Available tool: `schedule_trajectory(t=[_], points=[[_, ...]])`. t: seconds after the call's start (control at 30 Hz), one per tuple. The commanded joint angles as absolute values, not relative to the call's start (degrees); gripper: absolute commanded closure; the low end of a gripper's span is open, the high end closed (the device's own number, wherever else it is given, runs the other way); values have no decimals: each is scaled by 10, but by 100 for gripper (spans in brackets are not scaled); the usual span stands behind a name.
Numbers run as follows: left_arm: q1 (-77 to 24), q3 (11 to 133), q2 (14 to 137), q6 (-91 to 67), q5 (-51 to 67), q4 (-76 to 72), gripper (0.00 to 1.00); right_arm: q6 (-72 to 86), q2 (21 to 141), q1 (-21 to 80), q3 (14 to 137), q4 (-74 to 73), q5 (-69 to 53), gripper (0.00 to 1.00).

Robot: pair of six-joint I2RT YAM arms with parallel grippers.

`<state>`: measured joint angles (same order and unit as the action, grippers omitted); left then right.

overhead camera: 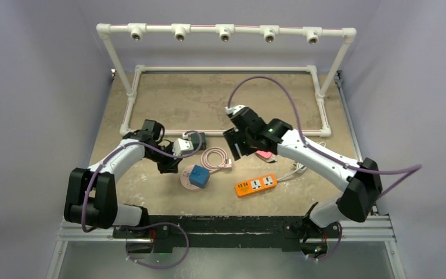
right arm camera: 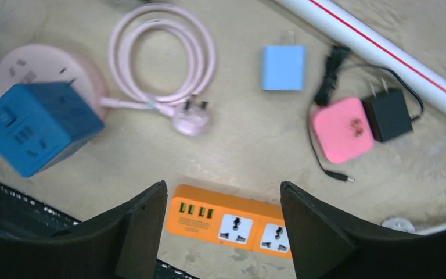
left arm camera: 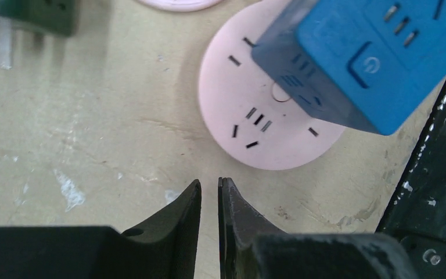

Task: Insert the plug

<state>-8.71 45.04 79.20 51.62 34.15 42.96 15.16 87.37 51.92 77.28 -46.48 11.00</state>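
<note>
Nothing is seen inserted yet: the pink plug (right arm camera: pixel 190 121) lies loose mid-frame above the orange power strip (right arm camera: pixel 232 224), over which the right gripper (right arm camera: pixel 223 189) is held wide open and empty, the left gripper (left arm camera: pixel 209 183) nearly closed on nothing

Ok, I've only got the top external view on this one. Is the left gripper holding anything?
Observer: No; the left wrist view shows the left gripper almost shut on nothing, near the pink round socket.
Reviewer: And under the right arm?
Observer: A light blue charger lies on the table there, hidden from your view.
Reviewer: Right gripper?
Observer: The right gripper is open, empty, over the orange power strip.
</note>
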Motion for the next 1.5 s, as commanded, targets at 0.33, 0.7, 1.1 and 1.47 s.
schedule_trajectory(t=[0.33,0.7,1.1,1.47], points=[[-168,423,751,622,403,490,92,275,826,372,659,-362,106,29],[-216,449,753,740,470,614,100,273,935,369,697,-278,105,28],[-125,554,760,794,368,643,100,254,1013,369,708,-217,144,33],[-108,459,811,716,248,416,100,253,1020,370,683,-192,123,35]])
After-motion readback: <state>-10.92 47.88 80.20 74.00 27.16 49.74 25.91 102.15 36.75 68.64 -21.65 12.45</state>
